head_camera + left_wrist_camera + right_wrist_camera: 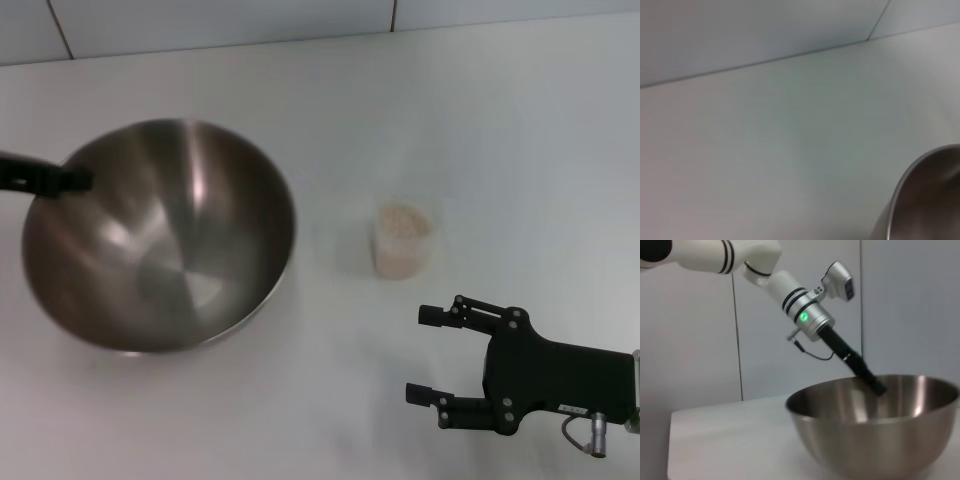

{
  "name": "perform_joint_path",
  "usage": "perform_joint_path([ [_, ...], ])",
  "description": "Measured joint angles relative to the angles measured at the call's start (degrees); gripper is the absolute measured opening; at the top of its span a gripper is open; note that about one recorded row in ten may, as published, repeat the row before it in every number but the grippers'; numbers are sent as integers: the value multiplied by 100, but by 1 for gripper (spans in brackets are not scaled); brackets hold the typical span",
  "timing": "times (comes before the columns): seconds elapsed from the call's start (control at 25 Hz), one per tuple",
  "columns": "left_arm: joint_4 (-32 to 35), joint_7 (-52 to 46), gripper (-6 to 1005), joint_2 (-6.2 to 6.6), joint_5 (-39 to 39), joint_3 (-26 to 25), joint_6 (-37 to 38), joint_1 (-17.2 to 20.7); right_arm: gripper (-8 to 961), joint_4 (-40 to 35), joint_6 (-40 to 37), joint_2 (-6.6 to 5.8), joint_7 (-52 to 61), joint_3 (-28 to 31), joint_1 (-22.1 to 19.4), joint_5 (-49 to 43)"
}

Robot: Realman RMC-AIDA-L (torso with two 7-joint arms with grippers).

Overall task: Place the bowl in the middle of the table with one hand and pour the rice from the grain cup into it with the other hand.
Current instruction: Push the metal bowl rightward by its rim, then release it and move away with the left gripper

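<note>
Partly hidden, left gripper (pixel 80 181) meets bowl (pixel 158 236) rim.

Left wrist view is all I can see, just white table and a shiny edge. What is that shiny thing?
Observer: It is the rim of a big steel bowl, sitting on the table.
Operator: Is my left hand touching it?
Observer: Yes, the left gripper is at the bowl's rim on the robot's left side, reaching slightly over the edge.
Operator: Where is the rice?
Observer: The rice is inside the grain cup, which stands upright to the right of the bowl, apart from it.
Operator: And the other hand?
Observer: The right gripper is open, nearer the robot than the cup, not touching it.
</note>
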Motion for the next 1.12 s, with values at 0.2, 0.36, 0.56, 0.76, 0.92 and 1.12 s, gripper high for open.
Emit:
perform_joint_path([
  [0.2, -245, 191, 41, -138, 53, 20, -71, -428, 826, -3, -12, 0, 48, -3, 4, -5],
  [0.36, -584, 246, 43, -174, 265, 82, -323, -714, 826, -4, -24, 0, 50, -3, 2, -8],
  [0.56, -766, 416, 45, -214, 303, 86, -490, -782, 827, -4, -27, -5, 52, -1, 0, -8],
  [0.76, -717, 711, 48, -306, 255, 84, -400, -745, 827, -4, -19, -8, 52, 0, 2, -8],
  [0.92, -414, 917, 50, -405, 209, 69, -269, -701, 827, -5, 1, -7, 52, 32, 3, -8],
  [1.12, 67, 1148, 195, -416, -53, 77, 0, -581, 826, -13, 28, 5, 52, 69, -13, 14],
])
